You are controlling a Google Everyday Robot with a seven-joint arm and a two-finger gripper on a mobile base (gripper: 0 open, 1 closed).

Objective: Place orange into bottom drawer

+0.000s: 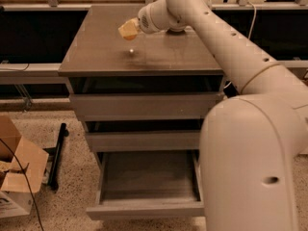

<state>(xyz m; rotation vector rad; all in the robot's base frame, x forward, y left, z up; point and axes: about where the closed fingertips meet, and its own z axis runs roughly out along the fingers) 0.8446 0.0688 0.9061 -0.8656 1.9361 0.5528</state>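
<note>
Gripper (127, 29) sits at the upper centre of the frame, just above the cabinet's top surface (96, 47), left of the arm's wrist. Its tip looks tan-yellow. It's closed, but can't tell whether it holds anything. Orange can't be made out separately, so the yellow tip may or may not be it. Small bright spot (131, 51) on the surface just below the gripper. Bottom drawer (144, 210) is pulled out at lower centre. Two upper drawers (144, 106) are pushed in. Cardboard box (17, 177) on the floor at lower left, black bar (57, 153) beside it.
</note>
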